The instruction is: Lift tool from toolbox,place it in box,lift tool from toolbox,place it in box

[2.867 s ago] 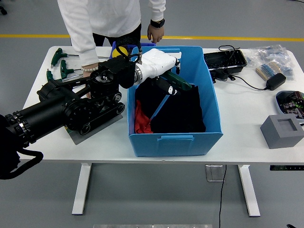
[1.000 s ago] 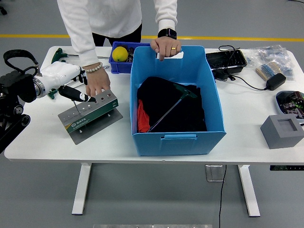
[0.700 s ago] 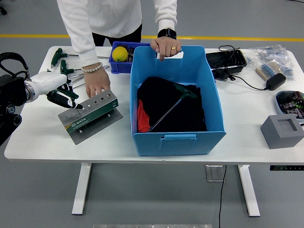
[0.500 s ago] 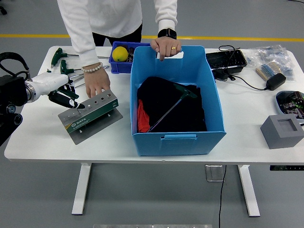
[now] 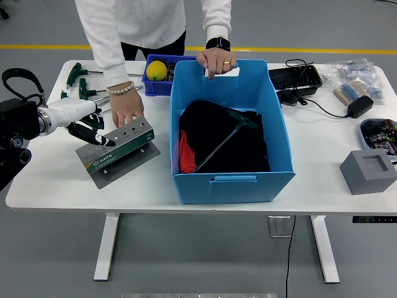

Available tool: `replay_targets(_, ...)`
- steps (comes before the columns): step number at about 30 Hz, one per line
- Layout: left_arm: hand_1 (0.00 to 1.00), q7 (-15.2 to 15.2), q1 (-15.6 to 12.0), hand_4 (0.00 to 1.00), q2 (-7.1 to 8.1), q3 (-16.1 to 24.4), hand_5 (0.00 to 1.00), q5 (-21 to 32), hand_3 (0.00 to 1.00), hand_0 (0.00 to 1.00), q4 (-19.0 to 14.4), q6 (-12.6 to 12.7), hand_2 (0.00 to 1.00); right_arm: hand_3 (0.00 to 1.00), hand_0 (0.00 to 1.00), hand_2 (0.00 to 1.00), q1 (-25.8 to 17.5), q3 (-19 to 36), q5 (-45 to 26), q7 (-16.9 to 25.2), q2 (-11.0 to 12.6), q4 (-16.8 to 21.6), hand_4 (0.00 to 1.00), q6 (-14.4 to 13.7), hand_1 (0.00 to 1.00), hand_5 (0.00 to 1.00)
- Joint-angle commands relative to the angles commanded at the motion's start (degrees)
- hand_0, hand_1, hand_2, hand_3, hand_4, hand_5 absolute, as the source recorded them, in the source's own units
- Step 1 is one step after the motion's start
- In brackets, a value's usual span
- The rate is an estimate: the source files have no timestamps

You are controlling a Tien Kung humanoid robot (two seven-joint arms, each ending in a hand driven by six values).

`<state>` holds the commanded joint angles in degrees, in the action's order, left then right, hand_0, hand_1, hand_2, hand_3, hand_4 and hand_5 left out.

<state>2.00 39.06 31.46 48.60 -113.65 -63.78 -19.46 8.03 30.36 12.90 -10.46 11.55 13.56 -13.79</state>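
First tool delivered; left hand back at the rack.

The white left hand [image 5: 84, 121], fingers loosely open and empty, has returned beside the grey metal tool rack [image 5: 118, 151]; a green-handled T-wrench [image 5: 232, 127] now lies in the blue plastic box [image 5: 231, 180].

Bright, even overhead light, no glare. Soft faint shadows under blue plastic box [image 5: 231, 180] and angled grey metal tool stand [image 5: 118, 152] on white table [image 5: 322, 155]. Focus sharp throughout; slight wide-angle bend at edges.
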Motion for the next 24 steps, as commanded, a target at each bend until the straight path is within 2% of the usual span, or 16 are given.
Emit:
replay_targets(11, 0.598, 0.1, 0.9, 0.998, 0.46, -1.3, 0.736, 0.4, 0.523, 0.618, 0.0, -1.6, 0.598, 0.559, 0.645, 0.695, 0.3, -0.1, -0.1, 0.0, 0.0, -0.1, 0.782, 0.1, 0.624, 0.682)
replay_targets(12, 0.554, 0.1, 0.9, 0.998, 0.48, -1.3, 0.736, 0.5, 0.471, 0.616, -0.1, -1.7, 0.555, 0.560, 0.645, 0.695, 0.2, -0.1, -0.1, 0.0, 0.0, -0.1, 0.782, 0.1, 0.624, 0.682)
replay_targets(17, 0.554, 0.5, 1.3, 0.998, 0.43, -1.8, 0.736, 0.9, 0.471, 0.616, 0.0, -2.4, 0.555, 0.560, 0.645, 0.695, 0.3, 0.0, 0.0, -0.1, 0.1, -0.1, 0.782, 0.1, 0.624, 0.682)
replay_targets(18, 0.522, 0.6, 1.4, 0.998, 0.41, -1.8, 0.736, 0.9, 0.448, 0.615, 0.0, -2.5, 0.506, 0.558, 0.645, 0.694, 0.3, 0.0, 0.0, -0.1, 0.1, -0.1, 0.782, 0.1, 0.624, 0.682)
replay_targets(23, 0.522, 0.7, 1.7, 0.998, 0.31, -2.0, 0.736, 1.1, 0.448, 0.615, 0.1, -2.8, 0.506, 0.558, 0.645, 0.694, 0.3, -0.2, -0.2, 0.0, 0.1, -0.1, 0.782, 0.2, 0.624, 0.682)
replay_targets(24, 0.487, 0.8, 1.8, 0.998, 0.27, -2.0, 0.737, 1.2, 0.419, 0.609, 0.2, -3.0, 0.433, 0.559, 0.645, 0.694, 0.3, -0.2, -0.2, 0.0, 0.1, -0.1, 0.782, 0.2, 0.624, 0.682)
